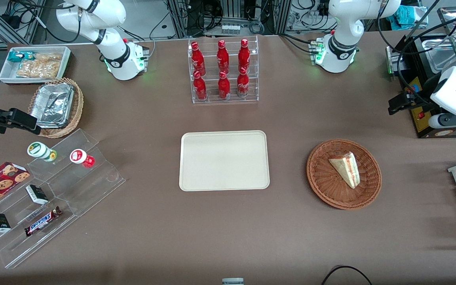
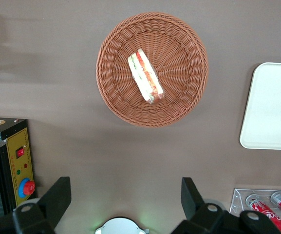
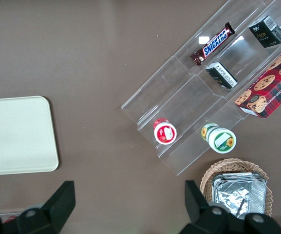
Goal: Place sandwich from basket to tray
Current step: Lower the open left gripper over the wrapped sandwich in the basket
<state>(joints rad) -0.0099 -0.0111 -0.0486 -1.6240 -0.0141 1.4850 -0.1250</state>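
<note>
The end effector (image 2: 125, 195) sat nearest the wrist camera, its two fingers (image 2: 57, 195) spread wide and holding nothing. In the front view it hung high over the working arm's end of the tabletop (image 1: 228, 237), by a black control box (image 1: 430, 107), farther from the front camera than the basket (image 1: 364, 188) and well apart from it.

The sandwich (image 1: 346, 168) lay inside the basket, near its middle, on its side with the red and green filling showing. Its long axis ran slantwise across the basket, the point toward the rim nearest the front camera. The move would likely call for a reach toward the front camera and down, with the wrist turned so the fingers close across the wedge's short width.

The tray (image 1: 224, 160) lay bare beside the basket, toward the parked arm's end, with open tabletop between them. A bottle rack (image 1: 224, 71) stood farther back than the tray, clear of the likely path. The basket's low rim looked like the only thing to clear.
</note>
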